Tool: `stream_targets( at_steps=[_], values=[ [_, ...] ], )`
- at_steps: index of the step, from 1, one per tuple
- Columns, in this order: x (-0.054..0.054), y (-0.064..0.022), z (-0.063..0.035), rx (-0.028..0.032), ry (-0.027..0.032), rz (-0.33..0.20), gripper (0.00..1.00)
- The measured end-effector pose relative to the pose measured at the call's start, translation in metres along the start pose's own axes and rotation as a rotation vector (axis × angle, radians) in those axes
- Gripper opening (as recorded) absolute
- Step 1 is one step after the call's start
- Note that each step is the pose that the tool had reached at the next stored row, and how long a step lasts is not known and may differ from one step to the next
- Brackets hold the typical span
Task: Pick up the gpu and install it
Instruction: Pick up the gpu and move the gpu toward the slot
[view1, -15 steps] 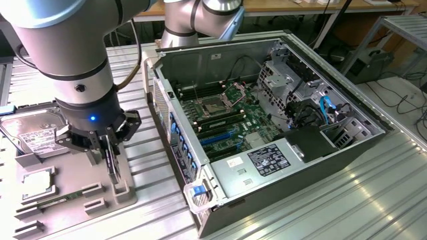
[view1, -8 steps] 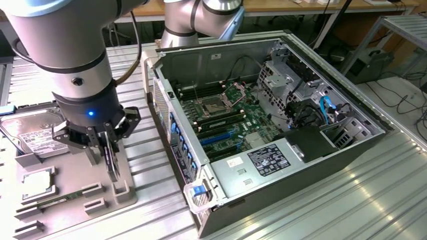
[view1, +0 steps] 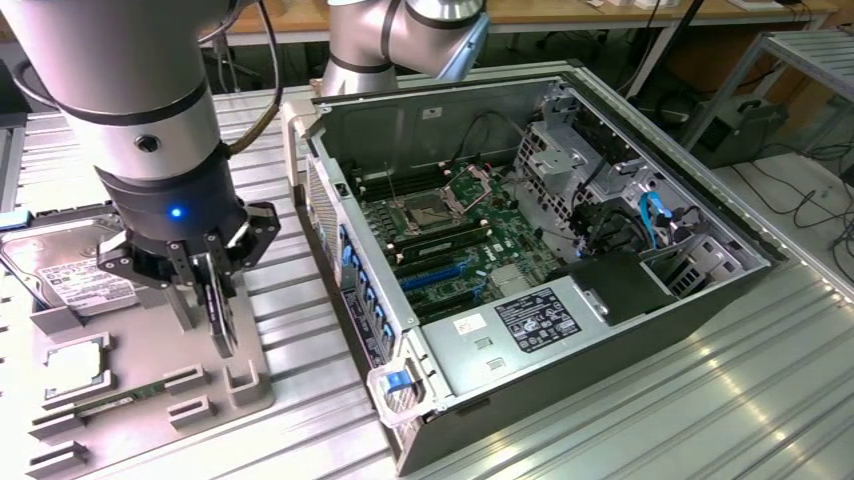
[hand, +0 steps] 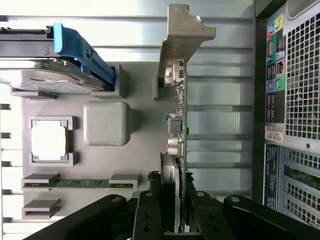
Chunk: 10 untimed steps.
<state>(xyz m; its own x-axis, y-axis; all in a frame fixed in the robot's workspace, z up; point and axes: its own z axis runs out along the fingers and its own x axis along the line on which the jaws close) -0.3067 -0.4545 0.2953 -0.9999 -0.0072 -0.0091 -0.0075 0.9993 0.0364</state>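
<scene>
Exterior view: the hand (view1: 200, 290) points straight down from an upright wrist column. It hangs over the grey parts tray (view1: 260, 395) on the tabletop (view1: 641, 420), at nine o'clock of the open computer case (view1: 534, 330). Its fingers are drawn in, pinching the gpu (view1: 223, 335). The card stands on edge, thin side to the camera, with its lower edge close over a slotted holder. Whether it touches the holder cannot be told. A hard drive (view1: 67, 275) lies at ten o'clock of the hand.

Wrist view: the two fingers (hand: 147, 210) clamp the faces of the gpu (hand: 178, 125) near one end. Its long axis runs level, away from the hand (hand: 174, 200) to the silver bracket (hand: 182, 35), parallel to the case's perforated rear panel (hand: 300, 75).
</scene>
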Motion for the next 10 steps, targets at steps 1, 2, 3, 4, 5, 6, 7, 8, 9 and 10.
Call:
stream_targets(
  at_steps=[1,2,3,4,5,6,7,8,9,10],
  values=[
    [0.000,0.0001,-0.0026,0.0000,0.0000,0.000,0.28],
    [0.000,0.0002,-0.0049,0.0000,0.0000,0.000,0.28],
    [0.000,0.0002,-0.0058,0.0000,0.0000,0.000,0.28],
    [0.000,0.0003,-0.0071,-0.0001,-0.0001,0.000,0.28],
    [0.000,0.0003,-0.0085,-0.0001,-0.0001,0.000,0.28],
    [0.000,0.0004,-0.0102,0.0000,0.0000,0.000,0.28],
    [0.000,0.0004,-0.0117,-0.0001,-0.0001,0.000,0.28],
    [0.000,0.0005,-0.0131,-0.0001,-0.0001,0.000,0.28],
    [0.000,0.0005,-0.0145,0.0000,0.0000,0.000,0.28],
    [0.000,0.0006,-0.0164,0.0000,0.0000,0.000,0.28]
  ],
)
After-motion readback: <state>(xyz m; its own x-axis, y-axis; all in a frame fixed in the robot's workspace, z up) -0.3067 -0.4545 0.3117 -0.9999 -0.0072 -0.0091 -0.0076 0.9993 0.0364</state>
